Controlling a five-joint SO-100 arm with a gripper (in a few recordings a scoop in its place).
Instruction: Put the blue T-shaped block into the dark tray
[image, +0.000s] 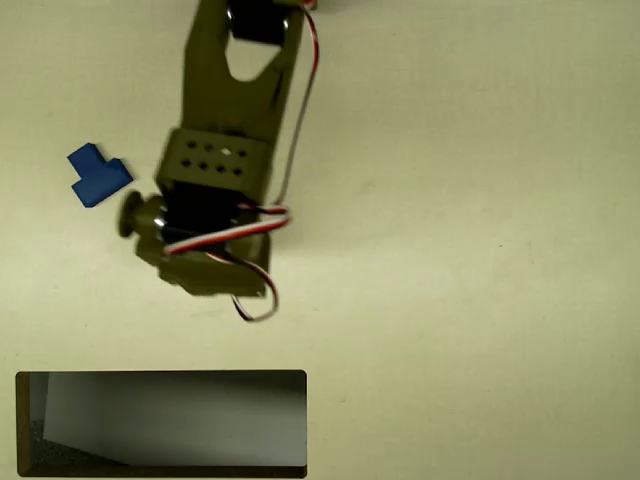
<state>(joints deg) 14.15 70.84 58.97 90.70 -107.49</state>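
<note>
Just blue T-shaped block beside arm.

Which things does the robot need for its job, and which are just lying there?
Needed for the job:
- blue T-shaped block, on the table left of the arm
- dark tray, at the bottom left, nothing in it

Just there:
- red, white and black wires on the arm
- pale table

You've got a pale tabletop in the overhead view. The block lies flat on it at nine o'clock; the tray sits at seven o'clock, well apart from it.
</note>
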